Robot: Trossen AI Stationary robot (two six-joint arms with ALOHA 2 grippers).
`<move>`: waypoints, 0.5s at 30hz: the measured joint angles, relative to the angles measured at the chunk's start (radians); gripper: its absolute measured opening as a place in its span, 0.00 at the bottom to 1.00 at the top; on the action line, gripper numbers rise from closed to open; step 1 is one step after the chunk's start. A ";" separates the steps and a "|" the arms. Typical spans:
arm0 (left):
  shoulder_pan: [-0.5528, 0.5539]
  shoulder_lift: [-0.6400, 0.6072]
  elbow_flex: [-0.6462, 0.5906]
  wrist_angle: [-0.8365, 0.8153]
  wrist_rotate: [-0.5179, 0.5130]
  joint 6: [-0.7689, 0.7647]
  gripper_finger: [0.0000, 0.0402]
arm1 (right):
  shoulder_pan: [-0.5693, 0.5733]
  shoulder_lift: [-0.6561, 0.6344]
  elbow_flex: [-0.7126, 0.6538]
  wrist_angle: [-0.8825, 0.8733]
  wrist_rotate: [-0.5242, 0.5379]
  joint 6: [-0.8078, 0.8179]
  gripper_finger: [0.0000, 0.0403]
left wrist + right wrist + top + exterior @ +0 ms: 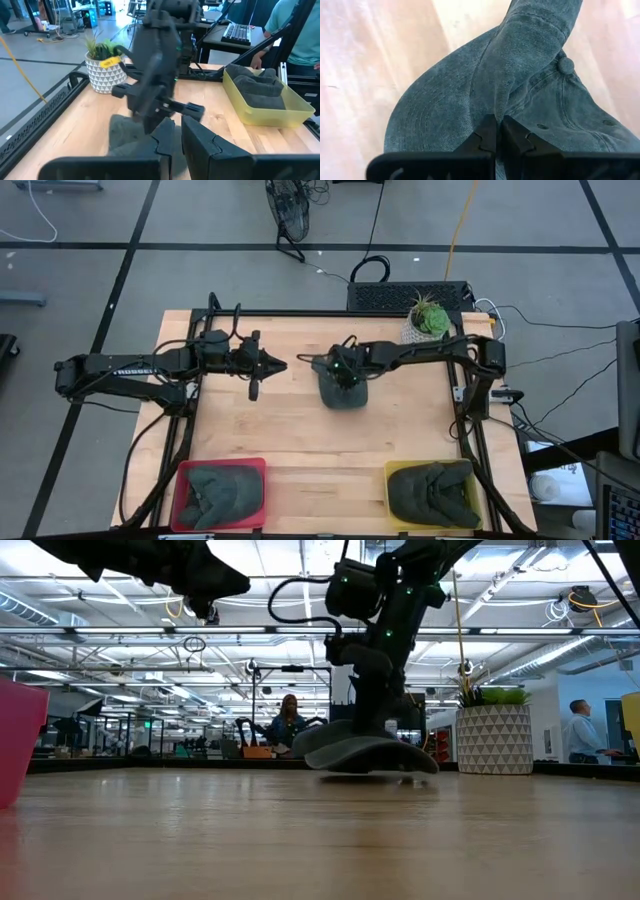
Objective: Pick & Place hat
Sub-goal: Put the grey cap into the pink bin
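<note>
A dark grey-green denim hat [343, 393] is at the middle of the table, with my right gripper [343, 376] shut on it from above. The low view shows the hat [372, 754] below that gripper, its brim level and close over the wood; whether it touches the table I cannot tell. My left gripper [279, 367] hovers shut and holding nothing to the hat's left, well above the table, pointing toward it. In the left wrist view the right arm stands just ahead of my left gripper [177, 145], with the hat [125, 135] below it. My right gripper [497, 131] pinches a raised fold of the hat's crown cloth [496, 102] between its two fingers, beside the brim and a little off the top button [565, 65]. The fingers come steeply from above. The hat hangs below them, brim roughly level.
A red bin [182, 472] with dark hats sits at the near left corner, a yellow bin [388, 477] with dark hats at the near right. A potted plant [428, 320] stands at the far right edge. Bare wood lies between the hat and the bins.
</note>
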 joint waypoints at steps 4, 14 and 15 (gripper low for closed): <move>0.000 0.000 0.000 0.006 0.000 -0.021 0.09 | 0.045 0.000 0.000 0.002 0.000 0.053 0.00; 0.000 0.000 0.000 0.009 0.001 -0.103 0.09 | 0.152 0.000 0.000 0.054 0.001 0.150 0.00; -0.002 0.000 0.000 0.009 0.001 -0.109 0.09 | 0.161 0.000 -0.003 0.069 0.001 0.156 0.01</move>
